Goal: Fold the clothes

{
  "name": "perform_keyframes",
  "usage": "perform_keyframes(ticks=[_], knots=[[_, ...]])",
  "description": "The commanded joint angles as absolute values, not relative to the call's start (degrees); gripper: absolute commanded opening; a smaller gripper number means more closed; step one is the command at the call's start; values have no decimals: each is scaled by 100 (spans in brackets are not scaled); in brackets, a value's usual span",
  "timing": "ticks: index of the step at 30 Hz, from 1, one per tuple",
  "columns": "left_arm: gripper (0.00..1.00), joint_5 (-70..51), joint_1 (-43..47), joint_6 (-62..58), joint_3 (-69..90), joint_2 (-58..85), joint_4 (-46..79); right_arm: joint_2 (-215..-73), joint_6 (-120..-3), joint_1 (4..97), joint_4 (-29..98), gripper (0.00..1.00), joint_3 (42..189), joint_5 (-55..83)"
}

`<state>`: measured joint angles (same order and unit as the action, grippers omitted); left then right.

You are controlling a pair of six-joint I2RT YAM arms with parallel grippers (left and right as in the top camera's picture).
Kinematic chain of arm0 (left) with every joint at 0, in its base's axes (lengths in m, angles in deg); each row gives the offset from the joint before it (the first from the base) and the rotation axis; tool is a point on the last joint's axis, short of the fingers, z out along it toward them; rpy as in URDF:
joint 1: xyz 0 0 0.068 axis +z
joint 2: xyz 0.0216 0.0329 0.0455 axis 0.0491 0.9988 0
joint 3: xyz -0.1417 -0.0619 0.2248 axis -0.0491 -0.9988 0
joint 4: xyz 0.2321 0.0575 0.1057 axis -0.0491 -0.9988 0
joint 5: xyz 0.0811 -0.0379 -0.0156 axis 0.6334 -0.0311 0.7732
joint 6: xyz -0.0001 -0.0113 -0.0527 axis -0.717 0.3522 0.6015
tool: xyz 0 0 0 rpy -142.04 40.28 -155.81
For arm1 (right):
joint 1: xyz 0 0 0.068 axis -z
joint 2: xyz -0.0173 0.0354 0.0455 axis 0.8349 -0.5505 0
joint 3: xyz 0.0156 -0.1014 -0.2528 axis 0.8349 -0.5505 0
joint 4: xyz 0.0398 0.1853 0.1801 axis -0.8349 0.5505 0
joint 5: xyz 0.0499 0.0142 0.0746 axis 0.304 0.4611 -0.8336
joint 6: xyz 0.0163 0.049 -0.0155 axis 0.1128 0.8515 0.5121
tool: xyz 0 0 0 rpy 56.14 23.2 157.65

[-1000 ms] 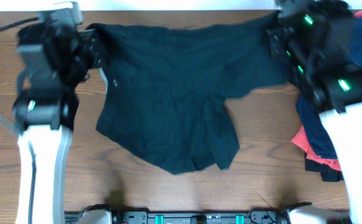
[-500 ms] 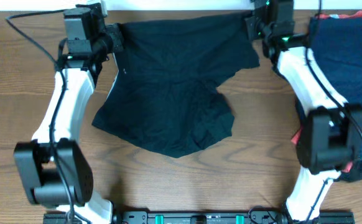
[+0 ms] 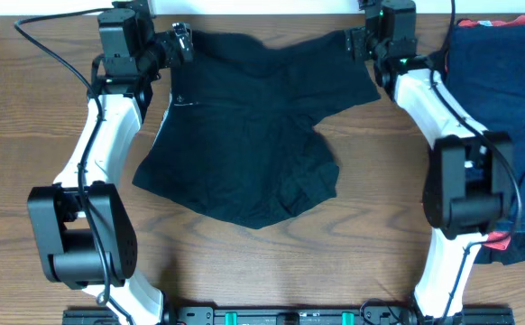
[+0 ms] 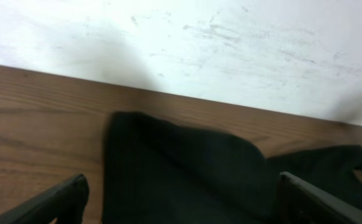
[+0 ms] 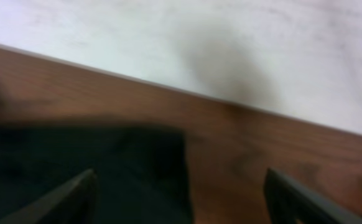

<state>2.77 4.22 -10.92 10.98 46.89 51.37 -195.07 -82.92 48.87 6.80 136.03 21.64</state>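
The black shorts lie spread flat in the middle of the table, their upper edge along the far side. My left gripper hovers over the shorts' far left corner, jaws wide apart. In the left wrist view that gripper is open, with the black fabric lying loose below its fingers. My right gripper is over the far right corner. It is open too, with the shorts' corner under its left half and bare wood under its right.
A pile of navy-blue clothes lies at the right edge, with a bit of red fabric showing near its front. A white wall runs just past the far table edge. Both arms stretch along the shorts' sides.
Both arms carried the shorts' upper edge to the far side of the table and pulled it straight. Both grippers then opened and let go of the fabric.
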Motion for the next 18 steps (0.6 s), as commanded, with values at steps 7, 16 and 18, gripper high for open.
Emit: perform_keyframes(ticks=[7,16,18], knots=[[98,332,451,-1127,1150,3870,4206,-17678,-8224,4903,3209,91,13747,983],[98,330,451,-1429,1150,3118,2023,-17557,-8640,4660,6013,81,13384,-85],[98,330,451,-1429,1150,3065,1651,-17557,-8703,4533,6201,79,13181,-85]])
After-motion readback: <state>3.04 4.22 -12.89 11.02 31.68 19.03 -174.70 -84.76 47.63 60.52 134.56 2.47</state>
